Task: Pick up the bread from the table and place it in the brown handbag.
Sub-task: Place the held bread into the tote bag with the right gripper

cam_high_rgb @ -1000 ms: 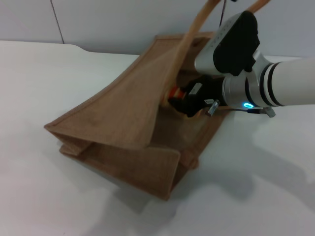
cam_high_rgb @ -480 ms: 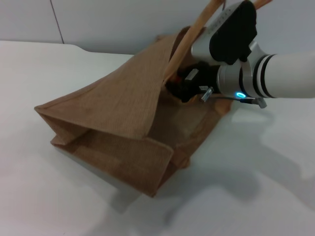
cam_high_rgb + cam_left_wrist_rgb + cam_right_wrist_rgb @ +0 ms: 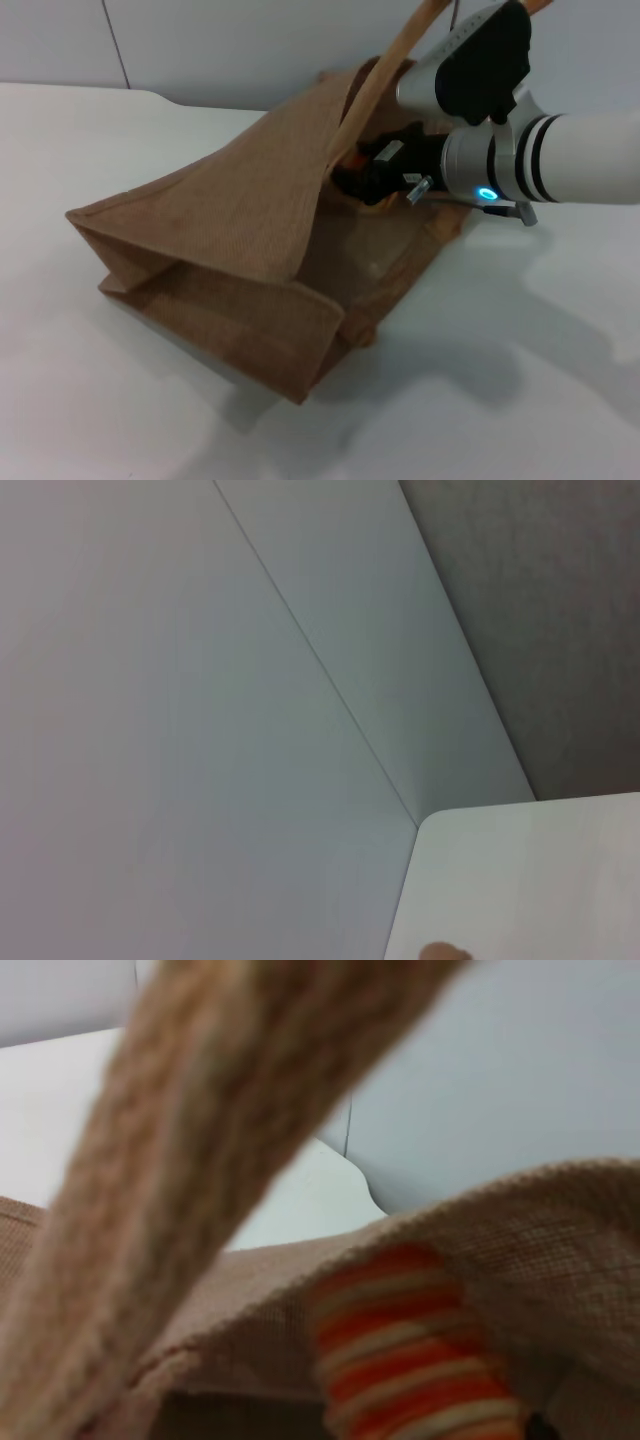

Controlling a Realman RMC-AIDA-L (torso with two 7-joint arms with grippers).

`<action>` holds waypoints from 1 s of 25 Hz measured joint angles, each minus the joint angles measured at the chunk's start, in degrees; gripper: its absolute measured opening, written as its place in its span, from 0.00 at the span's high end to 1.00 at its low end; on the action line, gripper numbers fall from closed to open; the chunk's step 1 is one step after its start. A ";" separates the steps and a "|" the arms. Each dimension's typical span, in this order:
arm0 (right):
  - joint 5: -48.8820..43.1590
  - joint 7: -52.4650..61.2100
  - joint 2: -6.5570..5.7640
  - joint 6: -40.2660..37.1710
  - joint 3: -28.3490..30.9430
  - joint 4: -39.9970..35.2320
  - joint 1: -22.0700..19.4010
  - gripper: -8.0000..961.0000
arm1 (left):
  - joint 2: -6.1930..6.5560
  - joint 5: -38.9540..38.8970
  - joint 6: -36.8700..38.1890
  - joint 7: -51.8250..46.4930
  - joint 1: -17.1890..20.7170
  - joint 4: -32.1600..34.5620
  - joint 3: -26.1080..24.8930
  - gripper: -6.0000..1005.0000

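Note:
The brown handbag (image 3: 230, 230) lies on the white table (image 3: 100, 420) with its mouth lifted open toward the back right. Its tan handle (image 3: 385, 70) rises out of the top of the head view. My right gripper (image 3: 368, 178) reaches from the right into that mouth, opening around the bread. In the right wrist view the bread (image 3: 410, 1350) shows its orange and cream stripes just under the bag's upper edge (image 3: 540, 1240), with the handle (image 3: 200, 1180) crossing close in front. My left gripper does not show in any view.
A pale wall (image 3: 250, 50) stands behind the table's back edge. The left wrist view shows that wall (image 3: 200, 730), a rounded table corner (image 3: 520, 880), grey floor and a small brown tip at the bottom edge. Bare tabletop lies left of, in front of and right of the bag.
The bag's upper side has risen and its near end has slid left. My right gripper with the bread has moved up and a little farther into the mouth.

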 joint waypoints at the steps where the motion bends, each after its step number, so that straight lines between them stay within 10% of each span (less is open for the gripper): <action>1: 0.00 0.00 0.00 0.00 0.00 0.00 0.00 0.60 | 0.00 0.00 0.00 0.00 0.00 0.00 0.00 0.88; 17: -0.40 -0.08 -0.31 0.47 0.39 -0.87 -1.50 0.16 | 0.13 0.28 -0.05 0.35 2.04 0.60 -1.21 0.88; 25: -0.72 -0.17 -0.48 0.63 0.83 -0.89 -2.11 0.15 | 0.03 3.23 -0.05 -0.07 3.29 0.71 -1.23 0.88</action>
